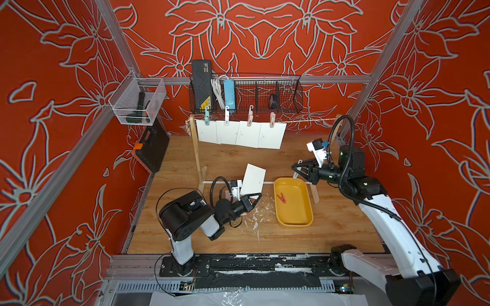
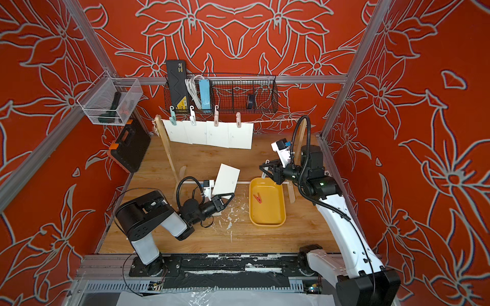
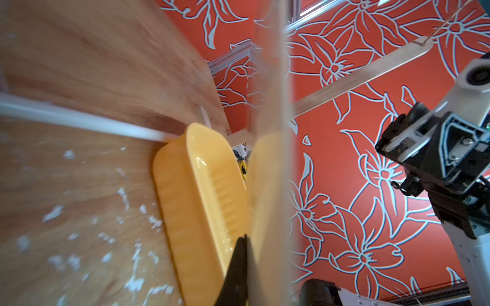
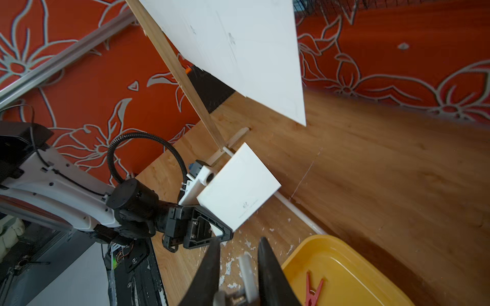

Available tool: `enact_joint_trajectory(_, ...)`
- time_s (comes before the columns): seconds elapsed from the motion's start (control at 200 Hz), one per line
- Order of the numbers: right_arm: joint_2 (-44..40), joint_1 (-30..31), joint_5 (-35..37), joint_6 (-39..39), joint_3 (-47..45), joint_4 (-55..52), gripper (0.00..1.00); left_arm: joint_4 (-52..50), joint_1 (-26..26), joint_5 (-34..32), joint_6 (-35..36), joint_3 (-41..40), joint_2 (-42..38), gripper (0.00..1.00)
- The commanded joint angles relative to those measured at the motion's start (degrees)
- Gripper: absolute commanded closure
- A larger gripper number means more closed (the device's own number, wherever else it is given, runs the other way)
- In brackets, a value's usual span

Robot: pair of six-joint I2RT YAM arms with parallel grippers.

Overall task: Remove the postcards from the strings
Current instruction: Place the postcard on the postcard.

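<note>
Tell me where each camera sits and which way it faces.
Both top views: overhead from the front, onto the table; left arm, right arm show.
Left wrist: looks along the left gripper and its postcard towards the yellow tray.
Right wrist: looks past the right gripper, shut on a white peg, at the left arm.
Shared: all show the tray.

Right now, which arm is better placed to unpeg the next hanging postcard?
Right, probably: the right gripper is nearer the end hanging postcard, holding only a white peg beside the yellow tray; the left gripper is low, clamped on a loose postcard.
</note>
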Motion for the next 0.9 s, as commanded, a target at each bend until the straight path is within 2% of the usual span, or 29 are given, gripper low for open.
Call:
enact_joint_trajectory(0.0, -2.2, 0.8, 4.9, 3.7, -5.1, 4.5, 0.79, 12.6, 1.1, 0.2, 0.1, -4.7, -1.9, 1.0)
enact_joint_trajectory(0.14, -3.3, 3.0, 10.7, 6.7, -12.9, 7.8, 0.78, 11.9, 1.3, -1.2, -1.0, -9.0, -2.0, 1.0)
enact_joint_trajectory(0.295, -2.9, 4.9, 14.1, 8.0, -18.4, 10.7, 0.78, 12.6, 1.6, -3.0, -3.0, -11.6, 0.2, 1.0)
enact_joint_trajectory(0.535, 0.0, 6.2, 20.6, 9.4, -21.7, 11.2, 0.76, 12.6, 1.7, -3.8, -6.3, -12.5, 4.1, 1.0)
enact_joint_trajectory(0.701, 3.6, 6.8, 21.6, 9.2, -21.9, 10.9, 0.75, 12.6, 1.8, -6.4, -7.7, -13.8, 4.6, 0.85)
enact_joint_trajectory(0.896, 4.9, 7.8, 23.3, 9.2, -23.3, 12.1, 0.75, 10.9, 2.0, -6.4, -8.5, -14.7, 2.9, 0.79)
